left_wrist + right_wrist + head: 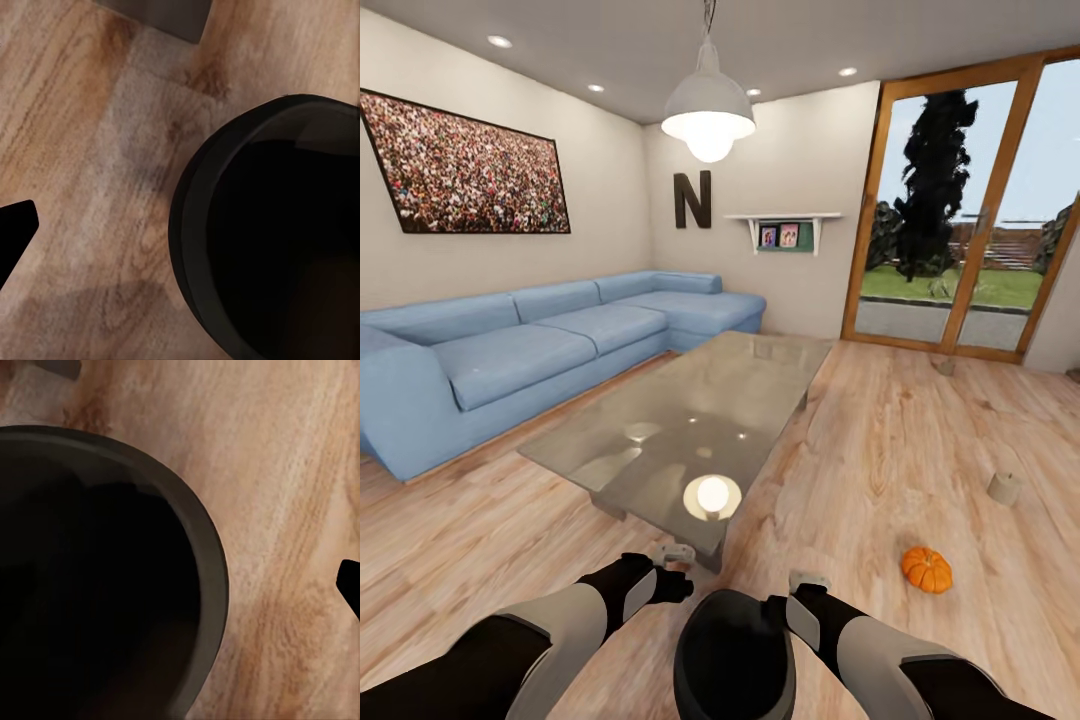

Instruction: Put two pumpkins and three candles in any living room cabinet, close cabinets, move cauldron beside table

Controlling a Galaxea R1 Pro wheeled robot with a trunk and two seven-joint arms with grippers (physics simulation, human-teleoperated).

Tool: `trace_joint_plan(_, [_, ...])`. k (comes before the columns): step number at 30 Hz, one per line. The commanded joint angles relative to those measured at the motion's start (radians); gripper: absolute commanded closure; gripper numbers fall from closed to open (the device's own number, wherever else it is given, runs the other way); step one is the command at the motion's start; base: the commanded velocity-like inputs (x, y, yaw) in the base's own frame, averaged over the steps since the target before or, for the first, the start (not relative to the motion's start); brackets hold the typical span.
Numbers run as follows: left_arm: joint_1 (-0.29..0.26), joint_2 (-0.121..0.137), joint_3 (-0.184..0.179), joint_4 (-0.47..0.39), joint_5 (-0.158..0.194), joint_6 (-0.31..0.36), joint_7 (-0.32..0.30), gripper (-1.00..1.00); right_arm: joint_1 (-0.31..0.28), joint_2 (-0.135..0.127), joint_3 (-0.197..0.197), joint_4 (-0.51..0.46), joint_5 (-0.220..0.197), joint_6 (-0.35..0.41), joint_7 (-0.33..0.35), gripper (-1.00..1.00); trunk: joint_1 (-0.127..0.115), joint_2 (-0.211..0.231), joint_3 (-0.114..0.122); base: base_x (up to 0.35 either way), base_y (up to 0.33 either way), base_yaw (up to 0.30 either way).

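Note:
The black cauldron (734, 655) stands on the wooden floor right in front of me, between my two arms and a short way from the near corner of the glass table (660, 440). My left gripper (678, 553) and right gripper (810, 580) hover on either side of its rim. In each wrist view one dark fingertip (16, 225) (349, 585) sits far out from the cauldron's rim (187, 225) (214, 585); both look open. An orange pumpkin (926, 569) lies on the floor to the right, an off-white candle (1004, 487) beyond it. The cabinet is out of view.
A long blue sofa (520, 365) runs along the left wall behind the table. Glass patio doors (960, 210) close off the far right. A small beige object (946, 366) lies on the floor near them. Open wooden floor stretches to the right of the table.

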Motion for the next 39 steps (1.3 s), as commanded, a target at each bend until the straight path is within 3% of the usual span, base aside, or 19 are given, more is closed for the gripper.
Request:
trace_joint_plan(1, [0.000,0.000,-0.009,-0.001,0.009,0.004,0.000,-1.00,0.000,0.000,0.000,-0.002,-0.007,0.005,-0.005,-1.00,0.000,0.000,-0.001,0.000,0.000,0.000])
trace_joint_plan(17, [0.000,0.000,-0.009,-0.001,0.010,0.004,0.001,-1.00,0.000,0.000,0.000,-0.002,-0.006,0.004,-0.004,-1.00,0.000,0.000,-0.001,-0.018,0.000,0.000])
trace_joint_plan(28, [0.000,0.000,-0.009,-0.001,0.010,0.004,0.001,-1.00,0.000,0.000,0.000,-0.002,-0.005,0.002,-0.004,-1.00,0.000,0.000,-0.001,-0.278,0.000,0.000])
trace_joint_plan(39, [0.000,0.000,-0.009,-0.001,0.010,0.003,0.001,-1.00,0.000,0.000,0.000,0.001,-0.006,-0.060,-0.004,-1.00,0.000,0.000,-0.001,-0.286,0.000,0.000])
